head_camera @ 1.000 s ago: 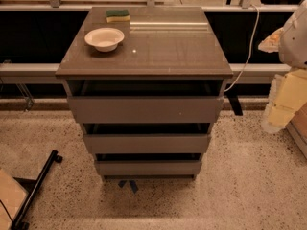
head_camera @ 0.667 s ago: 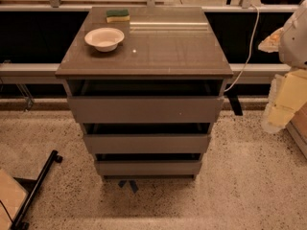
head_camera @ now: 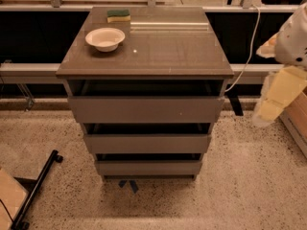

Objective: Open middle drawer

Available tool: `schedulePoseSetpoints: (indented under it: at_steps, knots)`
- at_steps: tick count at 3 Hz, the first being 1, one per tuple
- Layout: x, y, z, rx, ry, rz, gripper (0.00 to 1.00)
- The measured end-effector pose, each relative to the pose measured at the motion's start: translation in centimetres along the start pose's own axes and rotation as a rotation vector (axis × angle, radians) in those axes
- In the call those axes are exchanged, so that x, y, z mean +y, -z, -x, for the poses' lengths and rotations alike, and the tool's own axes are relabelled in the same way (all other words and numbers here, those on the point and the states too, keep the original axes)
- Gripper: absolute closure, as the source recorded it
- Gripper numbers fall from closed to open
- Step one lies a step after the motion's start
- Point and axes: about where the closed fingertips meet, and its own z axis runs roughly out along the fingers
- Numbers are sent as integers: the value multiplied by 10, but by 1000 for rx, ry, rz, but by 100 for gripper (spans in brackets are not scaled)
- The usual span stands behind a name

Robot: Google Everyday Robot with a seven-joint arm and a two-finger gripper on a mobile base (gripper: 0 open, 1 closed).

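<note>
1. Speckled floor (head_camera: 249, 190) is being shown nearest the camera. A black stand leg (head_camera: 37, 188) is lying at the lower left and a blue tape mark (head_camera: 128, 184) is sitting just under the cabinet.
2. Above the lowest drawer front (head_camera: 148, 167), the middle drawer (head_camera: 147, 143) is being seen between that front and the uppermost drawer front (head_camera: 146, 109). A dark gap is showing above its plain panel, and it is being judged as not yet pulled out.
3. Little is being found changed against the pictures from a second ago: the drawers and the dishes are being shown in the same places, and the arm has shifted slightly. The task is therefore being judged as barely begun, with most of the reach to the panel's upper edge yet to be made.
4. The gripper (head_camera: 271, 104) is being held at the right edge of the view, well apart from the cabinet and roughly level with the uppermost front. It is spread open.
5. On the glossy surface (head_camera: 177, 51) of the cabinet top, a white bowl (head_camera: 105, 38) is being carried near the left side. A green-and-yellow sponge (head_camera: 118, 15) is lying behind it at the back edge.
6. Farthest off, dark panels (head_camera: 33, 37) are being crossed by a pale rail (head_camera: 29, 71), and a white cable (head_camera: 248, 47) is hanging down at the right.
</note>
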Motion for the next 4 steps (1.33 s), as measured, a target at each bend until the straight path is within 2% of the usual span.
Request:
schedulePoseSetpoints:
  at_steps: [1,2,3,4]
  knots:
    - [14,-29,10,-60,-4,41,0]
    - [34,-77,13,-147,-24,79,0]
    - [31,-145,7,-266,-66,84,0]
    - [23,-202,-4,-342,-124,137,0]
